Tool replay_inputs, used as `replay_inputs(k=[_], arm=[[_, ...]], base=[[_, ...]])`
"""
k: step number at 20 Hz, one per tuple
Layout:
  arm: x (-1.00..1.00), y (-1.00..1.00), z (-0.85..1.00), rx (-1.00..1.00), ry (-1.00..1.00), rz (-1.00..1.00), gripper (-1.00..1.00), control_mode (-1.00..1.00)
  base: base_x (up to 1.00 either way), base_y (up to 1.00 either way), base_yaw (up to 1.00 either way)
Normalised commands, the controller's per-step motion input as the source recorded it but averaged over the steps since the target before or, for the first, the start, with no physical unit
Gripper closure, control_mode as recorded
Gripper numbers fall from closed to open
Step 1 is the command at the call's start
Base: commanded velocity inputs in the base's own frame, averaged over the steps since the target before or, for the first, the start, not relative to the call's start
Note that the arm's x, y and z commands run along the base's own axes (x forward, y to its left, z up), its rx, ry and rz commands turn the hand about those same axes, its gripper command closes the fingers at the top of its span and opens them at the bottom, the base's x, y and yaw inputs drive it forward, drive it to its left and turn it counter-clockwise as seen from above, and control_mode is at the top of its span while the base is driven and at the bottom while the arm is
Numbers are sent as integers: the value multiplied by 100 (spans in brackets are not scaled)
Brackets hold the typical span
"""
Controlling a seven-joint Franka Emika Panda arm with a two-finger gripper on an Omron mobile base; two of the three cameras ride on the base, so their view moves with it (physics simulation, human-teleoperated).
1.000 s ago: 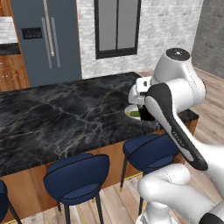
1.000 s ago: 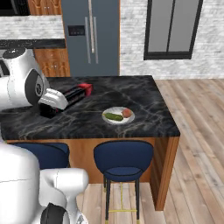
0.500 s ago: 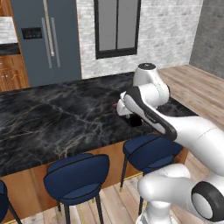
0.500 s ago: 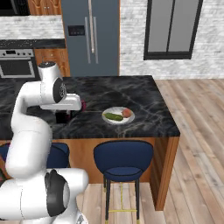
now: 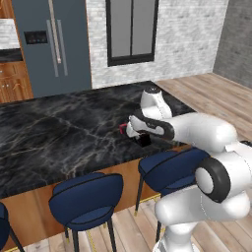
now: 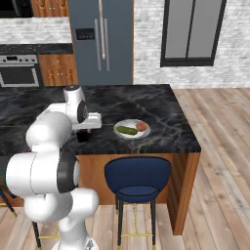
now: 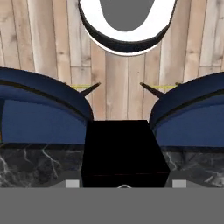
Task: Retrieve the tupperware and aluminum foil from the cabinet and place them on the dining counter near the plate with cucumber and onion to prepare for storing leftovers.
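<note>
My gripper (image 6: 84, 133) is shut on the aluminum foil (image 5: 143, 139), a black box with a red end (image 5: 123, 129). It holds the box low over the dining counter (image 6: 161, 107) near the front edge. In the hand view the aluminum foil (image 7: 124, 151) sits black between the fingertips (image 7: 72, 183). Just right of the gripper lies the white plate (image 6: 122, 125) with the green cucumber (image 6: 127, 130) and the orange-brown onion (image 6: 141, 126). In the left base view my arm hides the plate. Whether the box touches the counter I cannot tell. The tupperware and the cabinet are out of view.
Blue stools (image 5: 88, 199) (image 6: 136, 178) stand along the counter's front, below the gripper (image 7: 39, 113). A grey fridge (image 6: 100, 39) and an oven (image 6: 19, 71) stand at the far wall. Wooden floor (image 6: 219, 146) lies to the right.
The arm has swung from a raised pose close to the cameras out and down over the counter. The foil box came with it and now hangs low, left of the plate.
</note>
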Motion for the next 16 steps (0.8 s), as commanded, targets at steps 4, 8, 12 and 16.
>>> replay_inputs(k=[4, 8, 12, 16], arm=[[98, -1, -31, -6, 3, -4, 100, -100], [100, 0, -18, -1, 8, -7, 100, -100], [74, -10, -33, 0, 9, -2, 100, -100], [52, -20, -80, 0, 13, -1, 100, -100]], base=[[0, 0, 0], [0, 0, 0], [0, 0, 0], [0, 0, 0]])
